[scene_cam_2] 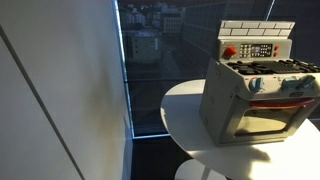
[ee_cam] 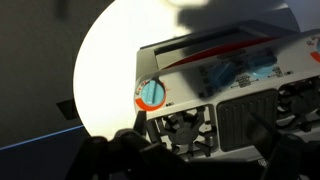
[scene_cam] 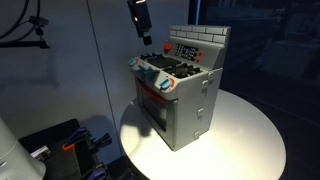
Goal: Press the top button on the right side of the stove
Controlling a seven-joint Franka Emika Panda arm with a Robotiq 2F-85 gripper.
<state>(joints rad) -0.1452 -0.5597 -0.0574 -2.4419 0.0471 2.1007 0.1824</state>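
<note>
The grey toy stove (scene_cam: 185, 95) stands on a round white table (scene_cam: 250, 135). It has a brick-pattern back panel, a dark control display (scene_cam: 186, 50) with a red button (scene_cam: 167, 47) beside it, and teal front knobs. It also shows in an exterior view (scene_cam_2: 255, 90). My gripper (scene_cam: 143, 35) hangs in the air above the stove's front knob corner, not touching it. In the wrist view the stove top (ee_cam: 245, 120) with a burner (ee_cam: 185, 130) and an orange-ringed teal knob (ee_cam: 152, 93) lies below my gripper (ee_cam: 200, 150), whose dark fingers stand apart and empty.
The table edge (scene_cam_2: 185, 110) lies close around the stove. Dark glass walls stand behind it. Black equipment with an orange part (scene_cam: 62, 147) sits low beside the table. A white wall panel (scene_cam_2: 50, 100) fills one side.
</note>
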